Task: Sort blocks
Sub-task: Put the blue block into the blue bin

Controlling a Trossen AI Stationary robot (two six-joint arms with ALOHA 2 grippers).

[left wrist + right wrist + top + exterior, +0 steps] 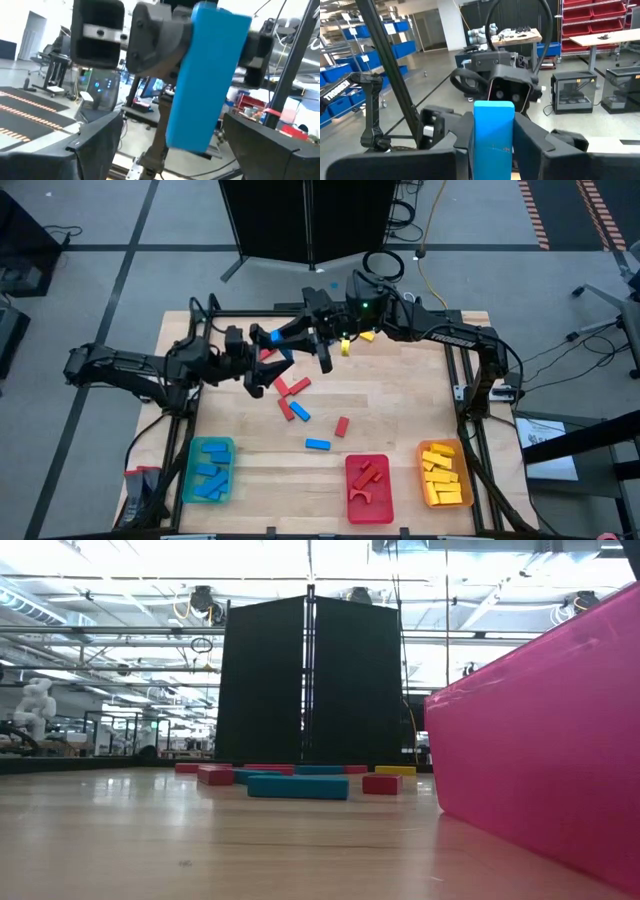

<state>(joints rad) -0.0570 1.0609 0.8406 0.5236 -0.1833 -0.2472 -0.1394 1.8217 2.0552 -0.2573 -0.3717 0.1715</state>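
Note:
A blue block [268, 337] is held in the air over the far-left part of the table by my right gripper [284, 336], which is shut on it. My left gripper [256, 363] is open and faces it from the left. In the left wrist view its fingers [95, 145] stand on either side of the blue block's [207, 75] free end with gaps showing. Loose red blocks [292, 388], blue blocks [317, 444] and yellow blocks [366, 335] lie flat on the table. Neither gripper shows in the low view. My right gripper pinches the blue block's upper part between its two fingers [532, 137], one on each side face. It reaches in about level from the table's right. The block is lifted clear of the table, and its free end [493, 107] hangs down below the fingers.
Three trays stand along the near edge: a green tray [190, 480] with blue blocks, a red tray [350, 492] with red pieces and an orange tray [424, 480] with yellow blocks. The low view shows the red tray's wall [540, 740] close by, with blocks [297, 786] beyond.

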